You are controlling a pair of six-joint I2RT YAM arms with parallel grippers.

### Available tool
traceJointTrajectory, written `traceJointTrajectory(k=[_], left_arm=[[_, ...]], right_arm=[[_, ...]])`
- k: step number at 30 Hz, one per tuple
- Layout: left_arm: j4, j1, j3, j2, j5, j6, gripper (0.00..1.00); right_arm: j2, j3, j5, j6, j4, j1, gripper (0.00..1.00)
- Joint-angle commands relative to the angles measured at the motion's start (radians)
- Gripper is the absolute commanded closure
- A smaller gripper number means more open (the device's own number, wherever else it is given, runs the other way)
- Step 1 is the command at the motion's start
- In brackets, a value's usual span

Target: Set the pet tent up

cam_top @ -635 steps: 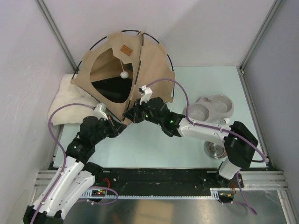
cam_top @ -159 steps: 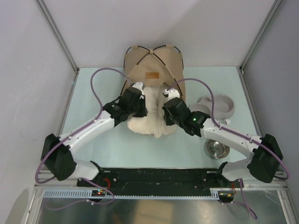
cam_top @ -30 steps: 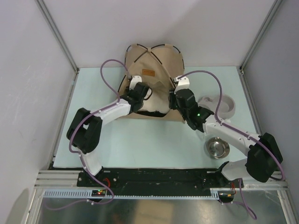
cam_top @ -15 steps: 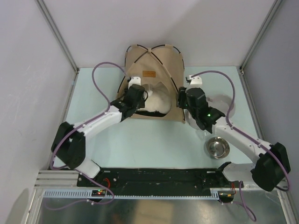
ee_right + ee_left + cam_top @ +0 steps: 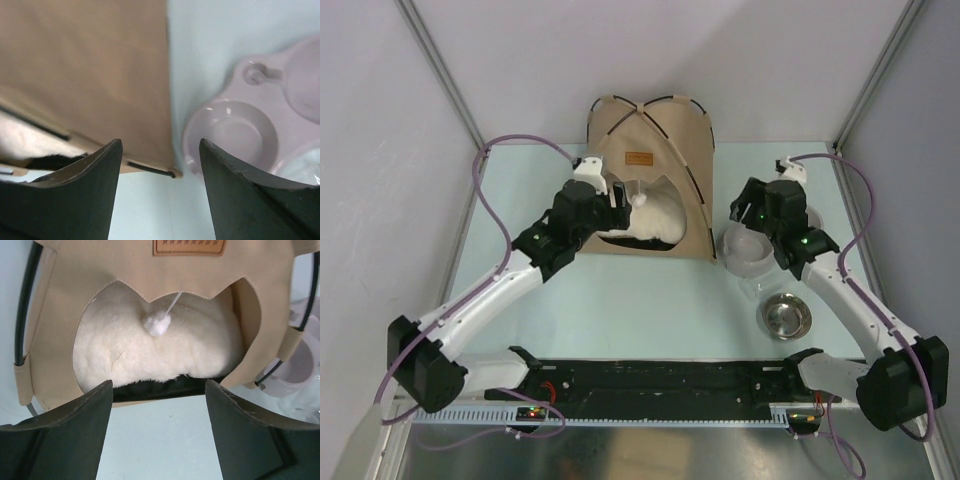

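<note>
Pet tent (image 5: 675,150) upright, opening facing near side, cushion (image 5: 125,360) inside

The top external view looks steeply down from above and behind the arm bases, taking in the whole table (image 5: 620,300) with the pet tent (image 5: 650,130) at its far edge. The left wrist view sits close in front of the tent's doorway, facing straight into it between its own fingers (image 5: 65,440). The right wrist view looks down from very near along the tent's right flank and the white double bowl (image 5: 235,130). All three views share the tent and the bowl
</note>
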State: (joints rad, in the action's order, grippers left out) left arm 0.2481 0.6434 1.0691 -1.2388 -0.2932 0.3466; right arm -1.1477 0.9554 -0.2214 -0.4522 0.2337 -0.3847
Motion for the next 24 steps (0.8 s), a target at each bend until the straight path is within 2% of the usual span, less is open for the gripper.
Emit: traceJointTrajectory(k=[1, 7, 13, 17, 24], left_arm=[[-0.035, -0.010, 0.024, 0.074, 0.061, -0.042, 0.18], [-0.034, -0.027, 0.026, 0.119, 0.036, -0.032, 0.02], [-0.036, -0.055, 0.022, 0.144, 0.027, -0.017, 0.00], [-0.046, -0.087, 0.013, 0.152, -0.005, 0.020, 0.00], [-0.082, -0.159, -0.014, 0.156, 0.057, 0.086, 0.00]], right_arm=[[-0.059, -0.005, -0.020, -0.158, 0.150, 0.079, 0.31], [-0.104, -0.006, -0.125, -0.242, 0.287, 0.118, 0.26], [-0.088, -0.021, -0.185, -0.292, 0.427, 0.137, 0.19], [-0.051, -0.059, -0.175, -0.330, 0.479, 0.147, 0.18], [0.010, -0.128, -0.117, -0.375, 0.529, 0.209, 0.17]])
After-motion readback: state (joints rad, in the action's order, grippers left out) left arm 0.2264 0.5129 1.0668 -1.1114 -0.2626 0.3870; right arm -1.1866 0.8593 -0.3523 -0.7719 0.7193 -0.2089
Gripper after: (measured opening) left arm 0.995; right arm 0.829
